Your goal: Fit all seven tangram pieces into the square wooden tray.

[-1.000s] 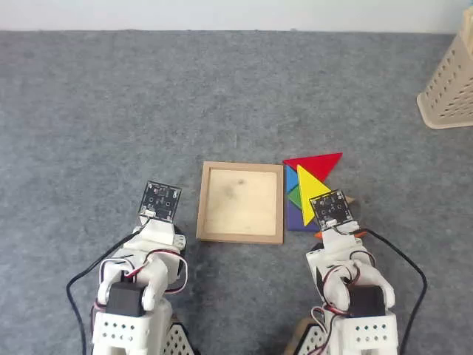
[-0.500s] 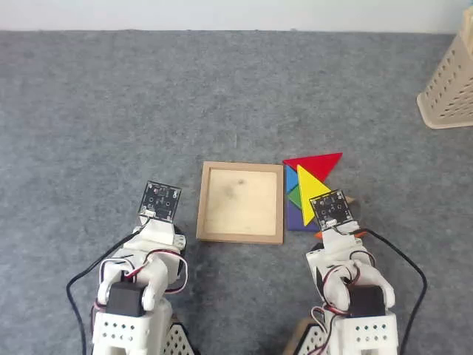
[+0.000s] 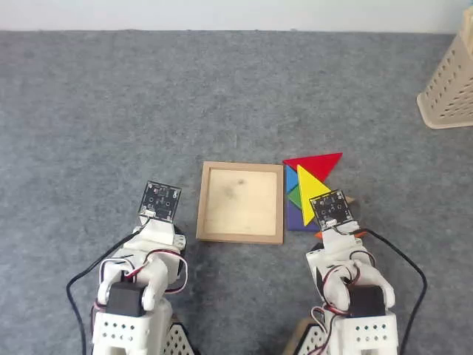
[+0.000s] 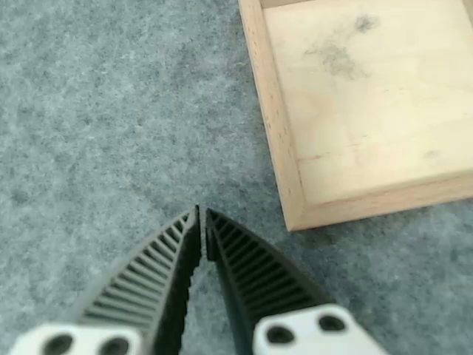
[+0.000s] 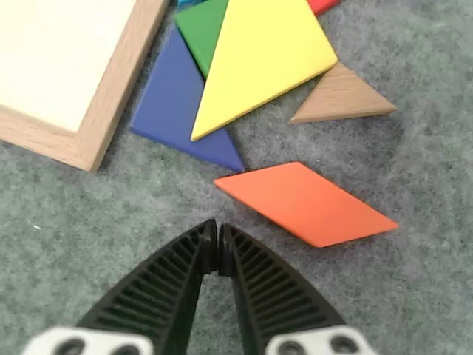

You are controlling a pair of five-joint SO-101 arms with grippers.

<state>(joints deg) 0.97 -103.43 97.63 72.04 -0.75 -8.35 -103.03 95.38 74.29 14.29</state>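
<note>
Standing over the grey carpeted worktop (image 3: pixel 111 111), I see the square wooden tray (image 3: pixel 240 238) lying flat in the middle, between the two arms and a little beyond them; its pale floor shows from rim to rim, with a few faint smudges on it; all the tangram pieces I can make out lie outside it, bunched just beside the rim on the right arm's side. A red triangle (image 3: pixel 316 160) sits farthest from the arms; a large yellow triangle (image 5: pixel 259 52) lies on top of the heap, overlapping a green piece (image 5: pixel 203 29) and a dark blue triangle (image 5: pixel 174 111) whose edge runs close along the tray; a sliver of light blue (image 3: pixel 290 177) peeps out between the red piece and the green one. A plain tan wooden triangle (image 5: pixel 340 96) lies flat on the carpet at the yellow one's outer corner; an orange parallelogram (image 5: pixel 307 203) lies apart from the heap, nearest the right arm (image 3: pixel 344 274). That arm's black ribbed jaws are pressed together, tips hanging just short of the orange piece's near point, holding nothing. The left arm (image 3: pixel 144 274) sits by the tray's near corner on its own side; its jaws are likewise pressed together above bare carpet, near the rim without touching it. A cream perforated basket (image 3: pixel 451 81) stands at the far right edge.
</note>
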